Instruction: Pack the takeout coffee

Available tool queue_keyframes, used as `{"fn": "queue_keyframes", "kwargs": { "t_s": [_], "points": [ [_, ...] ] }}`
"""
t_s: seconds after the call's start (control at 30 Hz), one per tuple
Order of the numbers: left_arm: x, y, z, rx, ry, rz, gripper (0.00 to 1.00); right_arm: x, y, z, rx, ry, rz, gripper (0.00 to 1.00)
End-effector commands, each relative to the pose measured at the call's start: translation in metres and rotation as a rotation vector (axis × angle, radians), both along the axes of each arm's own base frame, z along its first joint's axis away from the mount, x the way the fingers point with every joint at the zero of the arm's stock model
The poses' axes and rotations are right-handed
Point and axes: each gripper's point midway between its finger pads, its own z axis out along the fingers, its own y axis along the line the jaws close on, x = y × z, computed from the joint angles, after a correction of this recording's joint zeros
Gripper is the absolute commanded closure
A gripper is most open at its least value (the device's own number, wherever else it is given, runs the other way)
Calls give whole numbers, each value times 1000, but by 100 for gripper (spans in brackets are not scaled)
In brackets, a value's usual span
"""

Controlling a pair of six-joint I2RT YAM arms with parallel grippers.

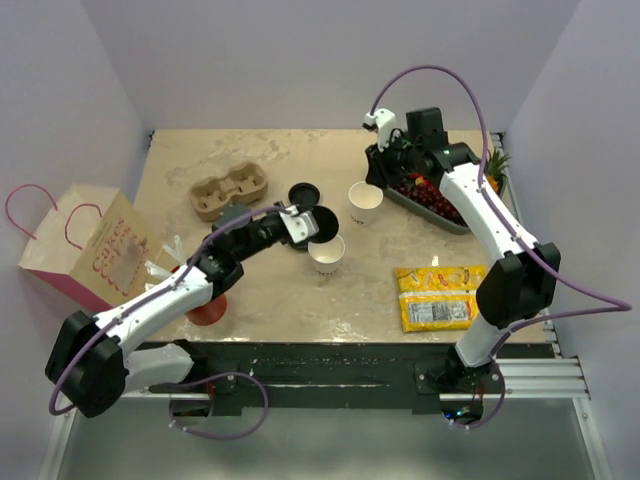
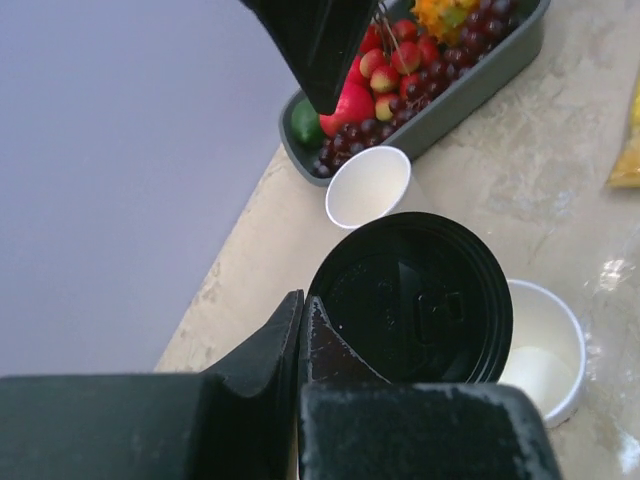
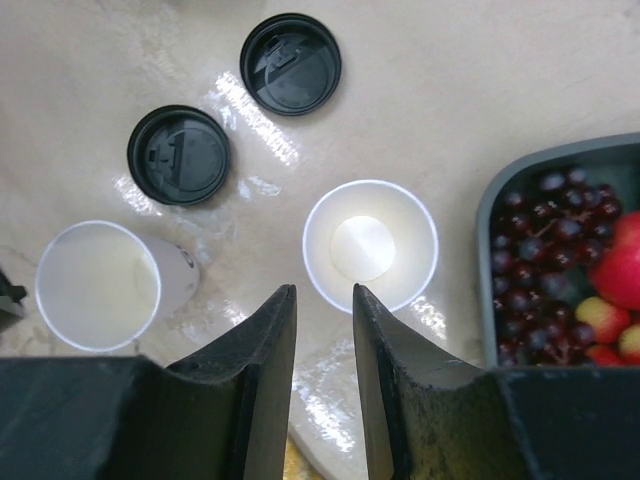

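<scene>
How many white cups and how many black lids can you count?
White cups: 2
Black lids: 3
Total: 5

Glossy plastic lid (image 2: 420, 300), matt paper cup (image 2: 548, 345)
</scene>
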Motion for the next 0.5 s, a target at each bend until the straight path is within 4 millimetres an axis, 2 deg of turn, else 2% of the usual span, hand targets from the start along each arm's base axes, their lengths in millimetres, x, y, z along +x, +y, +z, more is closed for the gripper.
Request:
{"fn": "queue_keyframes", "kwargs": {
  "t_s": [0.0, 0.03, 0.07, 0.13, 0.2, 0.33, 0.47],
  "points": [
    [8, -4, 32, 94, -307, 42, 100, 2, 15, 27, 121, -49, -6, 67],
    [9, -4, 27, 130, -340, 49, 100, 3, 15, 35, 135, -72, -9, 67],
    [7, -7, 32, 126, -381, 49, 100, 2, 14, 37, 137, -79, -12, 66],
    [8, -9, 28, 166, -424, 67, 100, 1, 13, 38, 131, -89, -7, 66],
    [6, -15, 26, 176, -427, 58, 100, -2, 13, 31, 115, -88, 13, 66],
    [11, -19, 8, 242, -430, 79, 100, -7, 14, 17, 107, -66, 43, 66],
    [6, -28, 7, 243, -448, 63, 100, -8, 15, 8, 113, -60, 44, 66]
  ]
}}
